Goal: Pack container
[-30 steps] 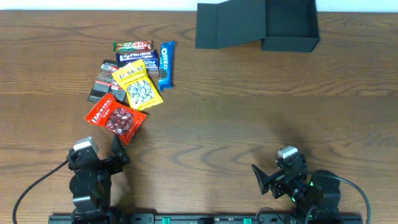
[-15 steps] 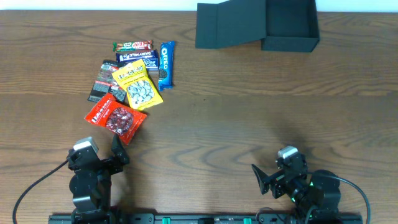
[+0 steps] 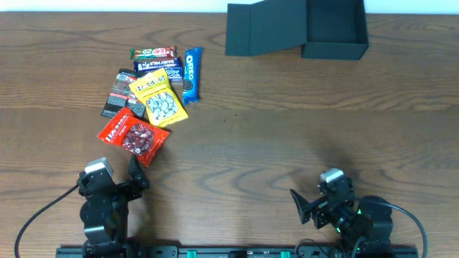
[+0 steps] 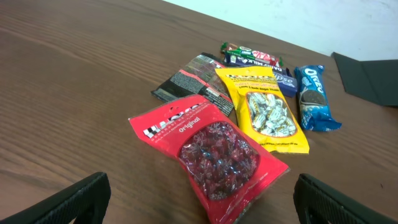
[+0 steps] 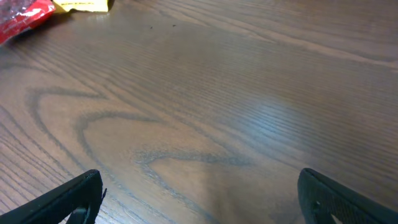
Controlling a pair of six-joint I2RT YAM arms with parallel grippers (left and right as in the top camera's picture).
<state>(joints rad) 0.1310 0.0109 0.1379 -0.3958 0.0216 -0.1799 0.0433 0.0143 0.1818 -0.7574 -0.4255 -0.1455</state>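
Currently no packing step is complete. The container (image 3: 315,27) sits at the table's far edge, lid flapped open, and appears empty, though its interior is dark. All snacks lie in a cluster at far left, well apart from it: red pouch (image 4: 211,154) marked "Original", yellow pouch (image 4: 263,109), blue Oreo pack (image 4: 314,97), a bar reading "Dairy Milk" (image 3: 155,64). Left gripper (image 4: 202,202) and right gripper (image 5: 199,199) stand wide, holding nothing, near the front edge.

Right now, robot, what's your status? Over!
Left gripper open, empty. Right gripper open, empty. Container open, nothing packed, far side of table. Snack pile untouched; path clear.
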